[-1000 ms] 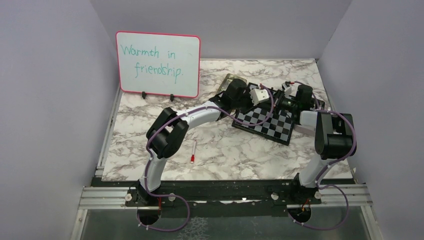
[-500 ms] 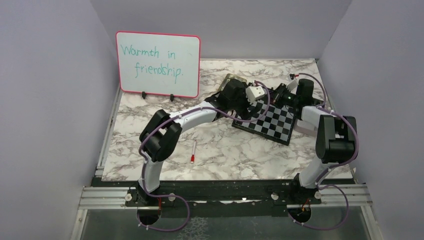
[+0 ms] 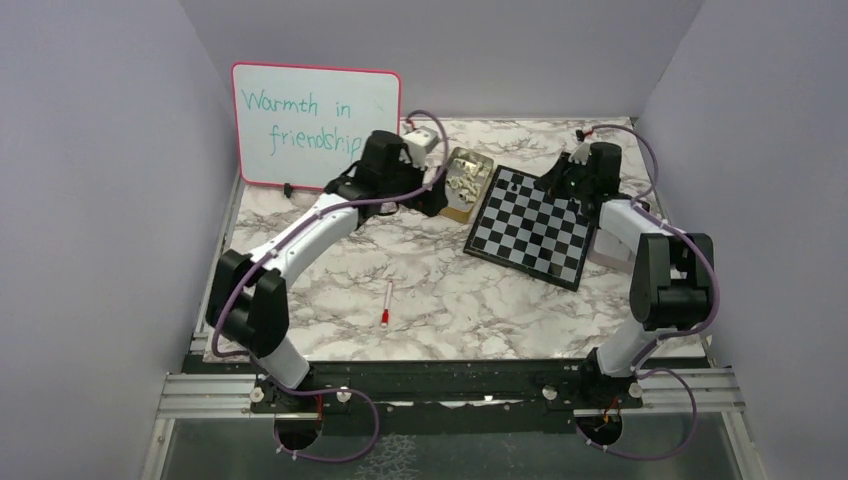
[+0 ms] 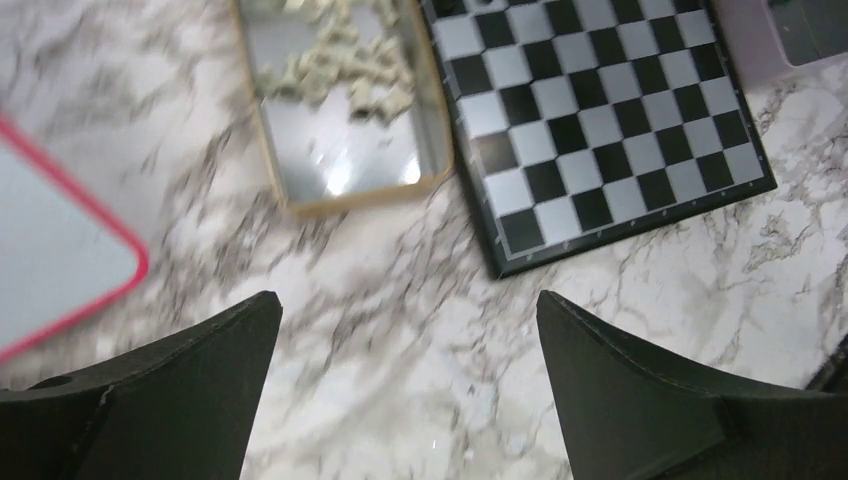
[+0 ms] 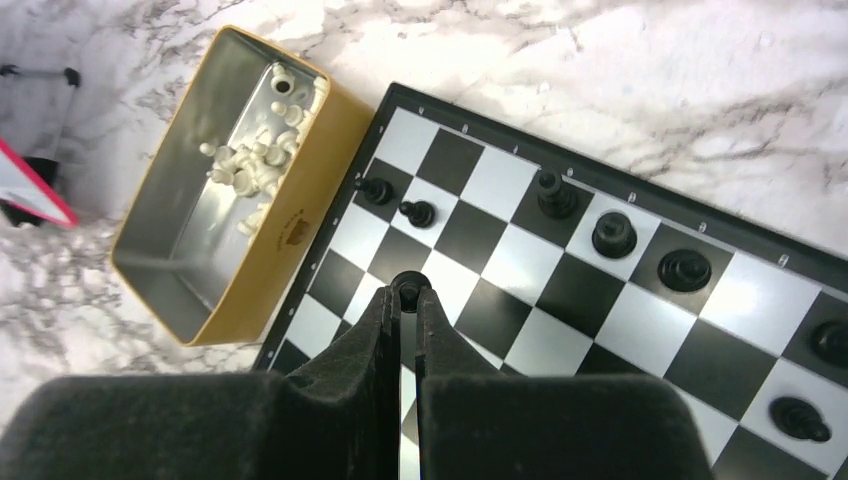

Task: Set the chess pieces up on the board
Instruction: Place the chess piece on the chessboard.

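Observation:
The board (image 3: 530, 235) lies tilted at the right of the marble table, and its far rows hold several black chess pieces (image 5: 613, 235). My right gripper (image 5: 408, 292) hangs over the board's far left corner, shut on a small black chess piece (image 5: 408, 283) at its fingertips. That gripper (image 3: 562, 178) also shows in the top view. Cream chess pieces (image 5: 250, 160) lie loose in a gold tin (image 3: 465, 185) beside the board's left edge. My left gripper (image 4: 405, 300) is wide open and holds nothing, above bare marble just near the tin (image 4: 340, 190) and the board's corner (image 4: 600, 110).
A pink-framed whiteboard (image 3: 315, 125) stands at the back left, and its corner (image 4: 70, 260) shows close to my left gripper. A red-capped marker (image 3: 386, 302) lies on the marble near the middle front. Purple walls close in both sides.
My left arm has swung back off the board to the left beside the tin, and its jaws have opened wide. My right gripper has shifted toward the board's far edge, still shut on the black piece.

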### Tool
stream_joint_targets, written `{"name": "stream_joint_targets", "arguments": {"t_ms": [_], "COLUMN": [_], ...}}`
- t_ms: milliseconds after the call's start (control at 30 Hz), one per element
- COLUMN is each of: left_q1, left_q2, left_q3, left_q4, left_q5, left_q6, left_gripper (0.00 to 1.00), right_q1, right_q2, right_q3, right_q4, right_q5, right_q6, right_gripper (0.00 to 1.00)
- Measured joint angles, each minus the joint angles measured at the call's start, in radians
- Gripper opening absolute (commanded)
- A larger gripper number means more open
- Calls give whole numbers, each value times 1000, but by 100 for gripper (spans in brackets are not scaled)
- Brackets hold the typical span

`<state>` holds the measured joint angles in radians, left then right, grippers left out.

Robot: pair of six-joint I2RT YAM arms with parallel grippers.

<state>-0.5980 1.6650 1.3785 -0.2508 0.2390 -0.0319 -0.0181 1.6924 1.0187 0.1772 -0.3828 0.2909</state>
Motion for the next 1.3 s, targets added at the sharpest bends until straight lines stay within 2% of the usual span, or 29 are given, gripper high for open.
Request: {"name": "stream_joint_targets", "arguments": {"t_ms": [100, 167, 500, 733, 1300], "left_q1": [122, 151, 131, 124, 100], "left_q2": [-96, -144, -440, -465, -486], "left_q3": [-131, -199, -500, -527, -527], "left_q4": [-6, -11, 16, 0, -16], "left_q5": [54, 60, 87, 85, 78], "left_q6": [-93, -133, -229, -200, -164], "left_gripper": [99, 99, 99, 99, 99], "right_q1": [40, 69, 138, 149, 150], "right_q2": [0, 5, 121, 182, 240], "right_q3": [37, 71, 172, 174, 222], "right_q4": [-36, -57, -112, -160, -172], "right_q5": [74, 124, 280, 332, 333], "right_q6": [-55, -88, -189, -205, -195], "right_gripper": [9, 9, 9, 9, 9]}}
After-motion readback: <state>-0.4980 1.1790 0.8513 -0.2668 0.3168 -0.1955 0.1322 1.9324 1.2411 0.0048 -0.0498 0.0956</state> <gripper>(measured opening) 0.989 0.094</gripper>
